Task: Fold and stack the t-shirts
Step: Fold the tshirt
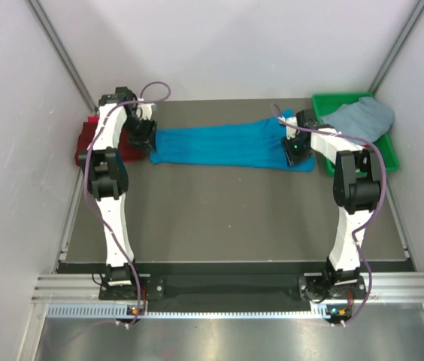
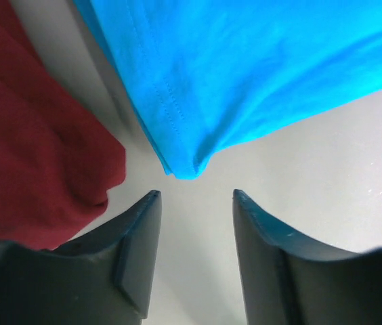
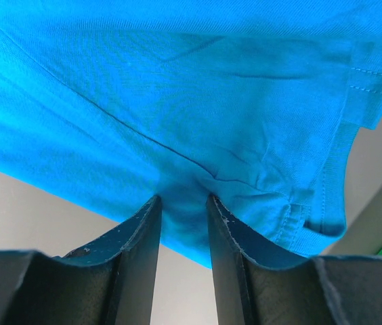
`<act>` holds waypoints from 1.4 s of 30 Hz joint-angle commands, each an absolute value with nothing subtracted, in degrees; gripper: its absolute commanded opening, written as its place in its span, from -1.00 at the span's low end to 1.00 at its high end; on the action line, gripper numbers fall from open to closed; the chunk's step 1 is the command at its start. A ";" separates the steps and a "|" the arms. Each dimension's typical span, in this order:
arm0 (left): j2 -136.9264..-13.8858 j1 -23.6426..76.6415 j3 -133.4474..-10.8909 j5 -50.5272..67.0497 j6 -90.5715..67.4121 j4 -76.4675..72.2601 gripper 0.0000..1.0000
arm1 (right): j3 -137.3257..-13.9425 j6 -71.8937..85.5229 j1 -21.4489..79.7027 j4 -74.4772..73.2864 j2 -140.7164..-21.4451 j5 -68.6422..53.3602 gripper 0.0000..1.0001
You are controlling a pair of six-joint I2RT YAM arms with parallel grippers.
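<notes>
The turquoise t-shirt (image 1: 219, 145) lies across the far part of the tabletop (image 1: 227, 218) as a long narrow band running left to right, with one arm at each end of it. At the right end, the right end effector (image 3: 183, 200) has its fingers drawn close together with a fold of blue cloth pinched between them, so I judge it clamped on the shirt's edge. At the left end, the left end effector (image 2: 194, 196) has its fingers apart and bare tabletop between them; the shirt's corner sits just beyond the tips, and nothing is held.

The maroon t-shirt (image 1: 86, 139) lies at the far left, just beside the blue shirt's left end and partly under the left arm. From the left wrist view it looks soft and bunched; I cannot tell whether it is properly folded. A grey-blue t-shirt (image 1: 358, 116) is heaped in the green bin (image 1: 389, 154) at the far right, not yet taken out.

As for progress, I would put the task early to midway. The turquoise shirt appears narrowed lengthwise into a strip but not yet folded across its length, and it sits on no other shirt. What seems left is closing that strip end to end, placing it on or under the maroon one, and then handling the shirt in the bin
</notes>
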State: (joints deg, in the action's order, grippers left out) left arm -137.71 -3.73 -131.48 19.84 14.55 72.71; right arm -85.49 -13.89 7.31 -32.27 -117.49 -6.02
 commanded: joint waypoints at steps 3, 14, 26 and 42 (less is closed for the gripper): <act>-129.72 -3.52 -134.82 21.45 13.01 62.59 0.15 | -84.90 -14.59 5.71 -32.96 -116.72 -2.29 -0.31; -139.82 -1.50 -136.05 27.94 0.10 46.51 -0.15 | -90.43 -9.59 5.63 -31.99 -116.80 -2.37 -0.31; -145.55 1.84 -136.94 26.02 0.09 43.77 -0.25 | -94.57 -7.56 5.63 -31.38 -120.85 -4.22 -0.30; -145.11 1.93 -129.82 21.27 0.79 45.88 -0.20 | -101.77 -6.50 4.75 -31.03 -128.93 -3.52 -0.27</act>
